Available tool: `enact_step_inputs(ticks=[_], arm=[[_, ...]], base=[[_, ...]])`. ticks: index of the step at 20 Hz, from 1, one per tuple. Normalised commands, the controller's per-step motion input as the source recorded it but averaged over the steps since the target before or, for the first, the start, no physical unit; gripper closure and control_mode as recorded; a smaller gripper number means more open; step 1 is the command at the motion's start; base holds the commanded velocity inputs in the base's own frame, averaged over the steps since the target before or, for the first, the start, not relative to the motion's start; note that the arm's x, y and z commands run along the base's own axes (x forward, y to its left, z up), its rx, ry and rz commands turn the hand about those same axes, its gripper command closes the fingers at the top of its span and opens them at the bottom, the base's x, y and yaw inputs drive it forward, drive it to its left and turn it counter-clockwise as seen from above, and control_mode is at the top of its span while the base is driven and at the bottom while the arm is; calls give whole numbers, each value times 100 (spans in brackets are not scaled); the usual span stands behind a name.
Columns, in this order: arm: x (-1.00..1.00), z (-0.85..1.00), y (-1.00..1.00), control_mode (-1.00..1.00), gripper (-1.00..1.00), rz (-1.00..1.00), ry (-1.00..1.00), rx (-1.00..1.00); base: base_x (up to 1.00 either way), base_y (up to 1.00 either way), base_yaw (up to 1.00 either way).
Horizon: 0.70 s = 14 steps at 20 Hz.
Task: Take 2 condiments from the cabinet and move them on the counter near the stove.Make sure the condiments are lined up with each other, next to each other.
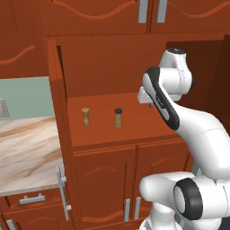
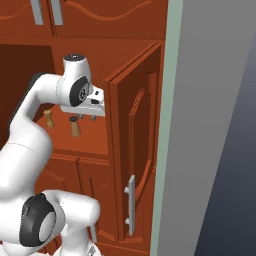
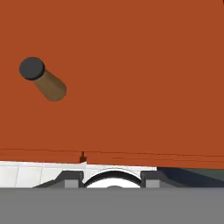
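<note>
Two condiments, tan-topped [image 1: 86,116], black-capped [image 1: 118,117], upright on cabinet shelf [image 1: 134,126], pincer [image 2: 86,118] open

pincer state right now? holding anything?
Pincer: holding nothing, above the cabinet shelf; open. Black-capped shaker stands untouched.

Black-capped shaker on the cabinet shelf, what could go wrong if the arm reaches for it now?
The black-capped shaker stands upright close to the tan-topped shaker, so a sideways approach by the gripper might knock either over. The open cabinet doors flank the arm and could get clipped on the way out.
</note>
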Motion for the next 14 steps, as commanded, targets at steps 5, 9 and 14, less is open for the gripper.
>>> enact_step_inputs(ticks=[5,9,14], arm=[[-20,-3,0,-100,-100,13,0,0],[-24,-26,3,-100,-100,47,-4,1],[0,-25,29,-100,-100,26,-18,2]], base=[[0,0,0],[0,0,0],[0,0,0]])
